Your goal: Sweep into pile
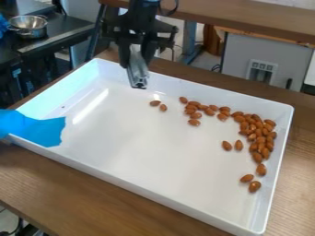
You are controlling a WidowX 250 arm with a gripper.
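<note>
The brown almonds (261, 139) curve across the upper middle and right of the frame, kept in by the raised rim of the white plastic tray (154, 192). The black gripper (136, 63), upper middle, has its jaws clamped on a narrow grey tool (137, 76), pointed down, presumably for sweeping. Two strays lie just below the jaws; most nuts sit well off to the right.
</note>
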